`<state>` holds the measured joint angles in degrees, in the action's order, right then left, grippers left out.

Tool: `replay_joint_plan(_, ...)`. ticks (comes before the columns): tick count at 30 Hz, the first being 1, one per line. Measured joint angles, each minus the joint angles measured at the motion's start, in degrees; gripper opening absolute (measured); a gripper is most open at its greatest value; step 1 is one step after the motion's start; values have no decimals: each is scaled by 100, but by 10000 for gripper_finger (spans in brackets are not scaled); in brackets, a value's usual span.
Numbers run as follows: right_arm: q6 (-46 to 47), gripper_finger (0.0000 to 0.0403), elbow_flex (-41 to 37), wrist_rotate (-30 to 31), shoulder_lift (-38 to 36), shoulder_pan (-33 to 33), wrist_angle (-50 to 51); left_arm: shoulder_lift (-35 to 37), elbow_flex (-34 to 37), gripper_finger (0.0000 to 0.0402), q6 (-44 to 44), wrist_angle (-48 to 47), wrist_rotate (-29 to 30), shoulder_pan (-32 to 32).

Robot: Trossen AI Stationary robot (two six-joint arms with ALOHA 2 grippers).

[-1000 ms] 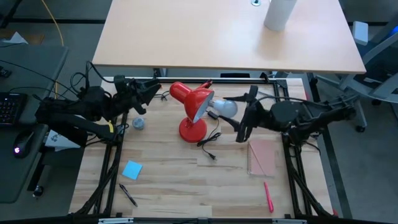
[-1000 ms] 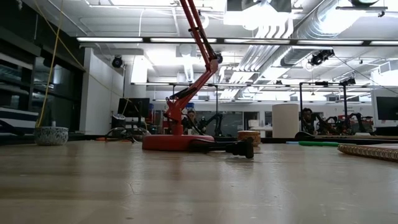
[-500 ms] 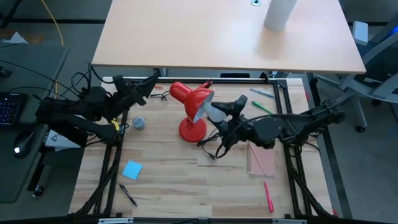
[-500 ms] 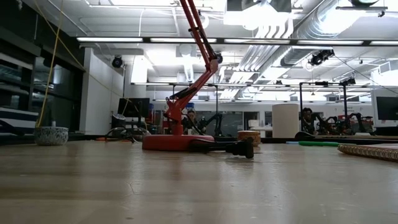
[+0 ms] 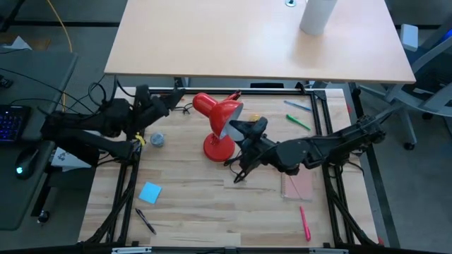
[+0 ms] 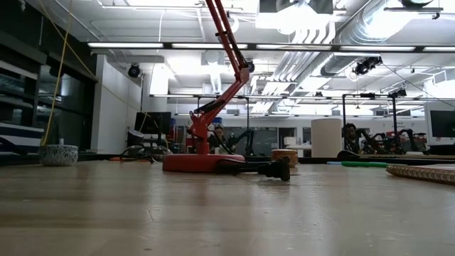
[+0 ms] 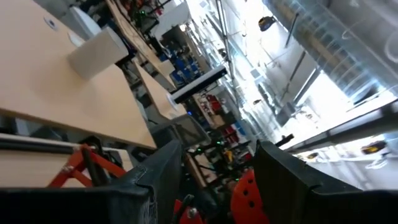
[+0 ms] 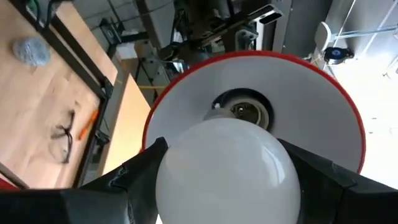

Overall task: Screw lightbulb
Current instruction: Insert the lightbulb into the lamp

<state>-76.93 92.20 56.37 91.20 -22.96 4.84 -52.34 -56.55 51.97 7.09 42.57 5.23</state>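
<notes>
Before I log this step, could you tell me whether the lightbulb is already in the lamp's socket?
Not yet. The lightbulb sits between the right pincer's fingers, and the socket inside the red shade shows empty beyond it.

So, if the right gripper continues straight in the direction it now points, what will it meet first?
Most likely the socket inside the red lamp's shade. The right gripper holds the lightbulb aimed almost at it, with a gap between; the depth is unclear.

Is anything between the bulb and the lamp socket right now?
Nothing visible. In the right wrist view the right gripper holds the lightbulb just outside the red lamp shade, and the socket sits open and unblocked behind it. The left gripper waits off to the side.
</notes>
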Motion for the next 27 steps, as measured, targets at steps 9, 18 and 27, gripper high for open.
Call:
replay_joint_plan(9, -423, 264, 0, 173, 0, 173, -278, -11, 0, 181, 744, -12, -1167, -534)
replay_joint_plan(18, -552, 264, 0, 50, 21, 195, -603, -58, 0, 181, 1043, -22, -1580, -673)
replay_joint_plan(27, -564, 264, -2, -74, 226, 267, -643, -231, 2, 181, 1151, 47, -1773, -779)
